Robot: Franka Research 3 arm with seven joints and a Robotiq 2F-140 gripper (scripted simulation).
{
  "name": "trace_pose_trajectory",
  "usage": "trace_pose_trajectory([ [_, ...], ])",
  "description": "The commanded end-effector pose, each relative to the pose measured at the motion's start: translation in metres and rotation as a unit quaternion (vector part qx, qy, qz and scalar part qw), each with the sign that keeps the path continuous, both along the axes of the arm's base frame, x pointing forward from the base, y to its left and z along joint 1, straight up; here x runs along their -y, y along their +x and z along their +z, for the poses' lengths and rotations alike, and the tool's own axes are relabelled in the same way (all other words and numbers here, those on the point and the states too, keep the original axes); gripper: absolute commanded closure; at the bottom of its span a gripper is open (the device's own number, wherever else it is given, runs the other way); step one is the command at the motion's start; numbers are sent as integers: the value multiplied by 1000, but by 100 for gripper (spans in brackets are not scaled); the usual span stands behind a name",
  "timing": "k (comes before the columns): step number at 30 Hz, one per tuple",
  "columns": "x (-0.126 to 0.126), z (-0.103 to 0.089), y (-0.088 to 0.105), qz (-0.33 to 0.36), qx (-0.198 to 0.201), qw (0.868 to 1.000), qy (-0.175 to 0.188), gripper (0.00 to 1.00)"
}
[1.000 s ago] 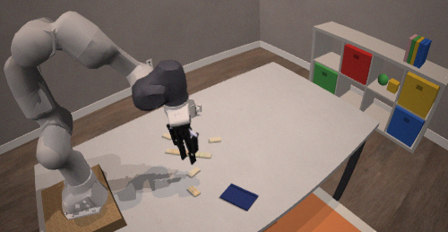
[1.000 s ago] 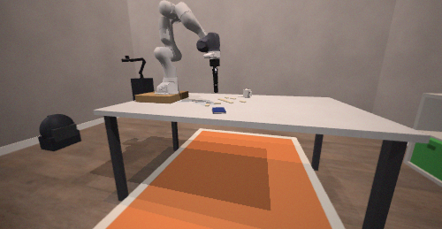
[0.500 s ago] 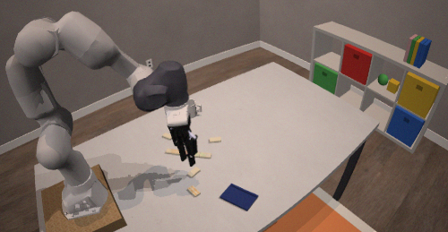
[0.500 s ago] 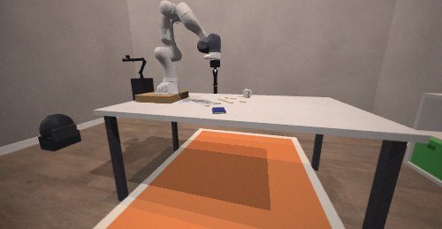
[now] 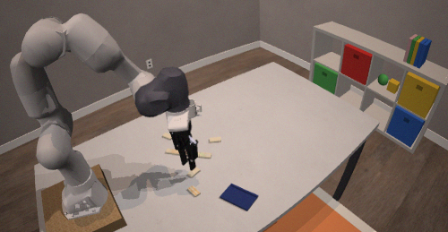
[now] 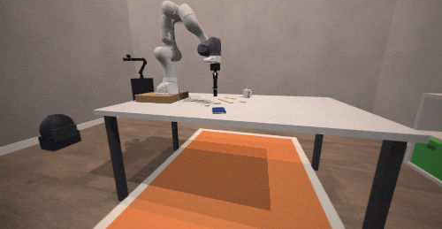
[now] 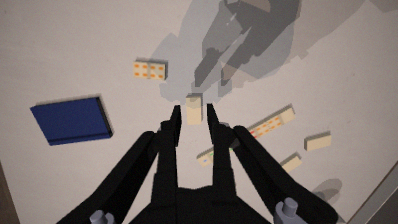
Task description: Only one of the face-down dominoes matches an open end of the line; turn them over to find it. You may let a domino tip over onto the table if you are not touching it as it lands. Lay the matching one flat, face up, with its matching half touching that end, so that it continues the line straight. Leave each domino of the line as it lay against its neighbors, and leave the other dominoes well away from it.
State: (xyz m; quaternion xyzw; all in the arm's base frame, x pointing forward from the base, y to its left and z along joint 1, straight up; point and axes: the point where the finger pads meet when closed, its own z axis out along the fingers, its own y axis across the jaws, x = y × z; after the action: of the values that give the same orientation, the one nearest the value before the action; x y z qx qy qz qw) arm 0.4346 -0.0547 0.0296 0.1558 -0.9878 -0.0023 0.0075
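My gripper (image 5: 188, 165) (image 6: 215, 95) (image 7: 194, 112) points down, fingers partly apart with nothing between the tips. In the wrist view a face-down domino (image 7: 194, 116) (image 5: 193, 172) lies below the gap, on the table. A face-up domino (image 7: 149, 70) (image 5: 193, 191) with orange pips on both halves lies apart. The line (image 7: 267, 126) (image 5: 204, 155) runs diagonally; its right end in the wrist view looks blank, its left end shows a green pip. The fingers hide its middle. More face-down dominoes lie beyond it: one (image 7: 318, 141) (image 5: 167, 136), another (image 7: 291, 162) partly hidden, a third (image 5: 215, 140).
A dark blue tray (image 5: 239, 197) (image 6: 218, 110) (image 7: 72, 120) lies on the face-up domino's side, toward the table's edge. A white mug (image 5: 195, 108) (image 6: 247, 93) stands behind the gripper, beyond the dominoes. The arm's wooden base (image 5: 112, 212) (image 6: 150, 97) is at the table's other end.
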Motion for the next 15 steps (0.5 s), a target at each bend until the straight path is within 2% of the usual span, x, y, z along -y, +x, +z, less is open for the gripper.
trace_pose_trajectory([
  [1, 0, -8, 2, -6, 4, 1000, -2, 67],
  [15, 0, -31, 2, -6, 4, 1000, -2, 67],
])
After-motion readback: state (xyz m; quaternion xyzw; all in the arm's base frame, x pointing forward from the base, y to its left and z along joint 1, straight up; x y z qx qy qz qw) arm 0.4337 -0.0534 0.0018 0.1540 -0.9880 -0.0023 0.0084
